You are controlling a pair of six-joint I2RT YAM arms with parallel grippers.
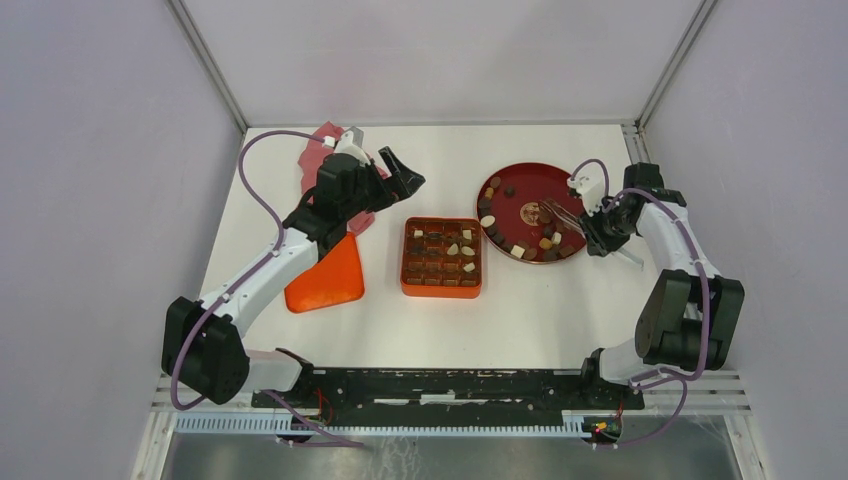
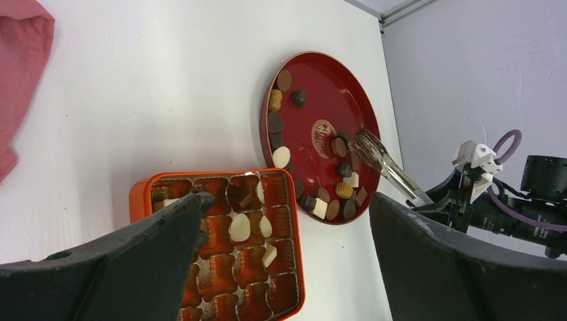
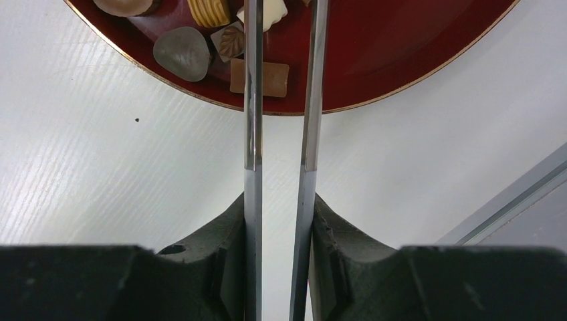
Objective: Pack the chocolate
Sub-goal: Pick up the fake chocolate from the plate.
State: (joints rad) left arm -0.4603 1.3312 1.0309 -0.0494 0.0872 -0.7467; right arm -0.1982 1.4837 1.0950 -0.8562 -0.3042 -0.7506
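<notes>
The orange gridded box (image 1: 441, 291) lies mid-table with a few chocolate pieces (image 2: 239, 227) in its cells. More chocolate (image 1: 517, 250) lies along the edge of the dark red round plate (image 1: 530, 190). My right gripper (image 3: 281, 207) is shut on metal tongs (image 3: 253, 100), whose arms reach out over the plate (image 3: 401, 53) beside a light brown block (image 3: 274, 77). The tong tips (image 2: 364, 144) hover over the plate's middle; whether they hold a piece is unclear. My left gripper (image 2: 287, 207) hangs open and holds nothing, above the box's far left side.
An orange lid (image 1: 325, 280) lies left of the box under my left arm. A red cloth (image 1: 325, 155) sits at the far left. Grey walls close in the table on three sides.
</notes>
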